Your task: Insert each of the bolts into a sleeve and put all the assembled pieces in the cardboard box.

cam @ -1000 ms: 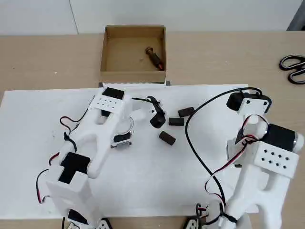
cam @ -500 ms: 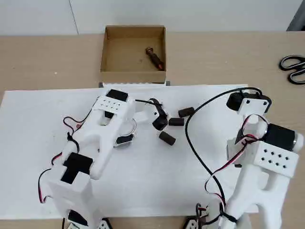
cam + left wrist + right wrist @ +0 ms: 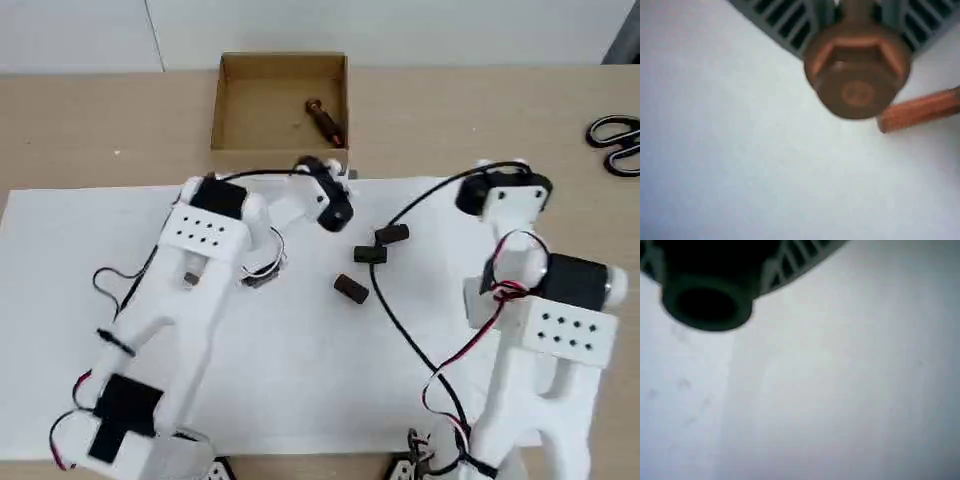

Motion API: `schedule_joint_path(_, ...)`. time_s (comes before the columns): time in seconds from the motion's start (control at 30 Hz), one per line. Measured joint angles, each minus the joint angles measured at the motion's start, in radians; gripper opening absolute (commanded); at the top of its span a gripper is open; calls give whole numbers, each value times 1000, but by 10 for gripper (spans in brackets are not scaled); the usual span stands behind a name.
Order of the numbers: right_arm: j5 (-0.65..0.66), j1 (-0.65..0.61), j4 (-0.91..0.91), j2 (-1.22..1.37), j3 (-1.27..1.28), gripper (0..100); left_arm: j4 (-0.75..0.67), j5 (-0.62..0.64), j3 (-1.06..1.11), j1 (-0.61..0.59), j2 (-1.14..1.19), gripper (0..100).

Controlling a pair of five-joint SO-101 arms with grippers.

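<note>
Left pincer [image 3: 330, 203], seemingly tight around copper-brown bolt [image 3: 857, 75]

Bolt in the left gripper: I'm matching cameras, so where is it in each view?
High view: held by the left gripper, beside the cardboard box.
Left wrist view: bolt head-on, clamped.
Right wrist view: a sleeve over white paper.
Shared landmark: that paper.

No readable text; embossed mark on bolt [image 3: 856, 75] illegible.
</note>
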Motion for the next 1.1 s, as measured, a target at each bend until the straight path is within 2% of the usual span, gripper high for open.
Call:
schedule_joint_path(0.23,-2,-133,0,-138,-14,4,37,334,0,0,-133,5)
schedule_joint_path(0.37,-3,-216,0,-255,26,4,92,374,5,0,-181,5)
schedule_joint_path(0.53,-12,-249,-3,-417,137,4,94,446,5,0,-288,5)
schedule_joint_path(0.8,-166,-255,-57,-694,281,4,-31,643,86,2,-565,5)
schedule_joint_path(0.93,-226,-253,-107,-764,373,4,-132,773,239,2,-698,5)
schedule_joint_path(1.1,-239,-255,-180,-842,477,4,-276,965,456,2,-856,5)
